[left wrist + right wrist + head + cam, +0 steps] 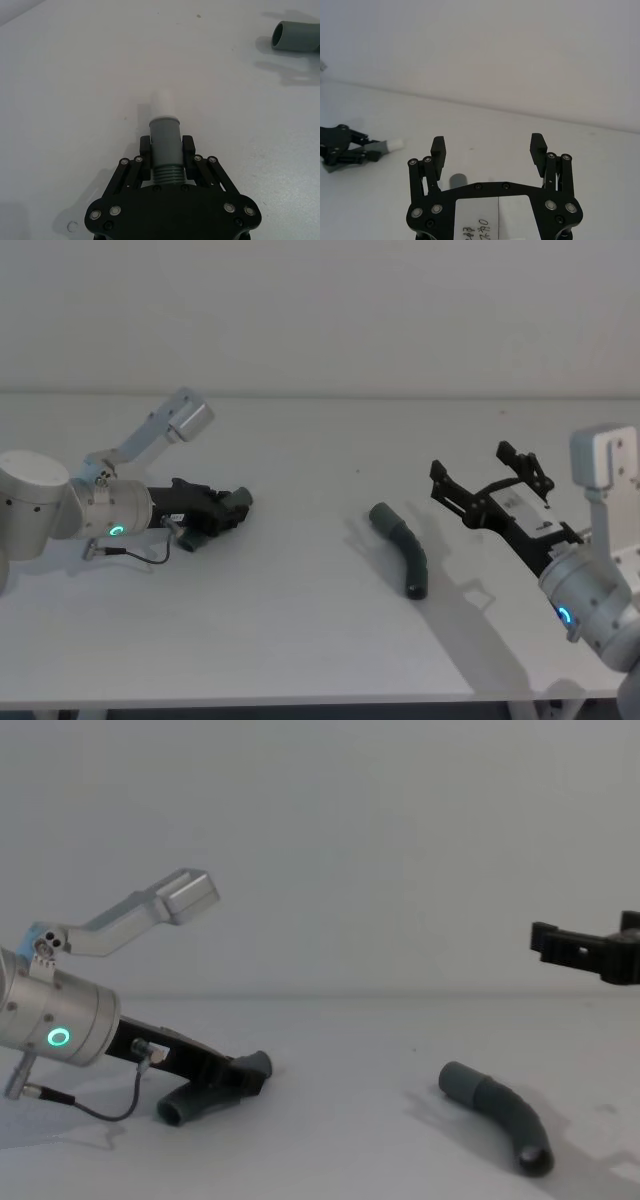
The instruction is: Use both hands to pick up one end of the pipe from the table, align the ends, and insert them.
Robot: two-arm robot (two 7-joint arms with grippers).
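My left end effector [222,510] grips the white-tipped piece [165,137] near the tabletop's [300,640] left edge, so the step in hand is the second pickup: my right end effector [489,147], spread wide and raised, must next descend onto the socket piece [403,553] lying right of centre.

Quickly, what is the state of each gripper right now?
Left gripper: shut on the white-tipped pipe piece.
Right gripper: open, holding nothing.

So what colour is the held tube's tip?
White tip on the grey tube, clearest in the left wrist view.
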